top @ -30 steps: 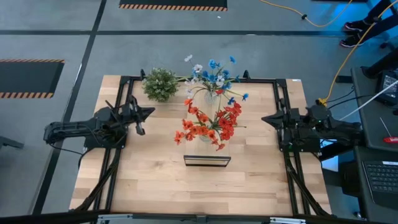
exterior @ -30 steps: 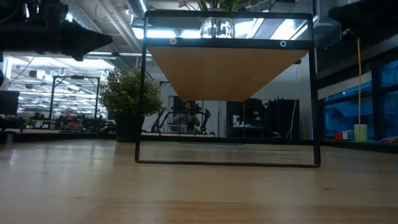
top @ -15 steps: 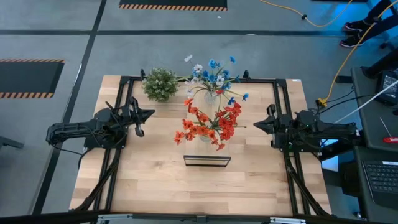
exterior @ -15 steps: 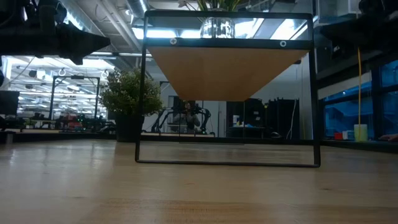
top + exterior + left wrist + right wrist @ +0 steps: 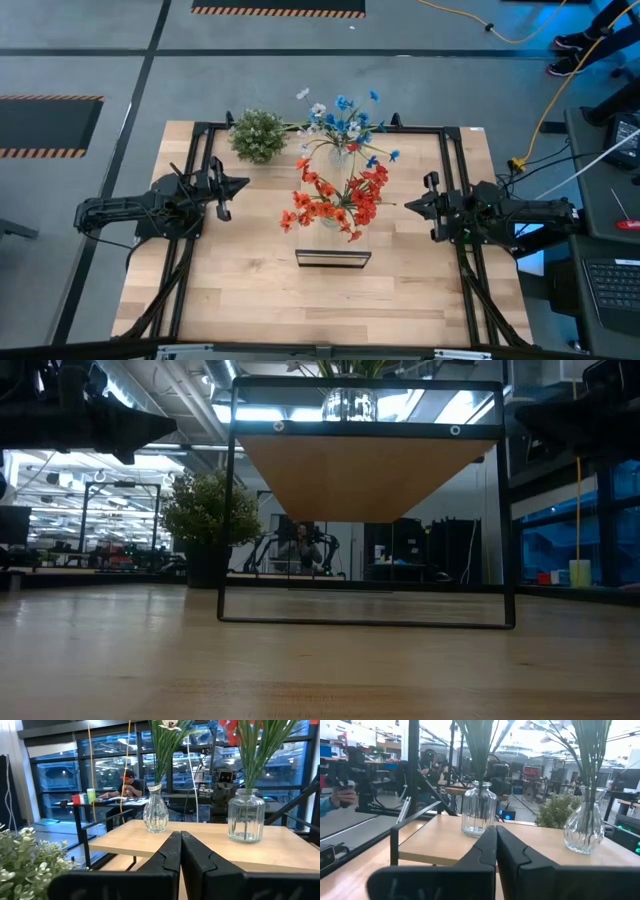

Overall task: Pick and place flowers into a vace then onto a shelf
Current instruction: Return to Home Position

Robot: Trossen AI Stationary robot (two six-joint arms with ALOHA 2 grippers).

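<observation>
The shelf (image 5: 333, 258) stands mid-table, a black frame with a pale wood top (image 5: 365, 475). Two glass vases stand on its top. The nearer ribbed vase (image 5: 479, 809) holds the red-orange flowers (image 5: 335, 200). The farther fluted vase (image 5: 156, 812) holds the blue and white flowers (image 5: 345, 122). My left gripper (image 5: 240, 183) hovers shut to the shelf's left, level with its top (image 5: 180, 836). My right gripper (image 5: 408, 203) hovers shut to the shelf's right (image 5: 496, 829). Neither touches anything.
A round bushy green-white plant (image 5: 258, 135) stands at the table's far left, behind my left gripper. Black frame rails (image 5: 455, 170) run along both table sides. Bare wood lies between the shelf and the near edge (image 5: 330, 310). People sit at desks beyond the table.
My right gripper has moved toward the table's left, closer to the shelf, and slightly toward the near edge, staying shut. The vases and flowers have kept still.
</observation>
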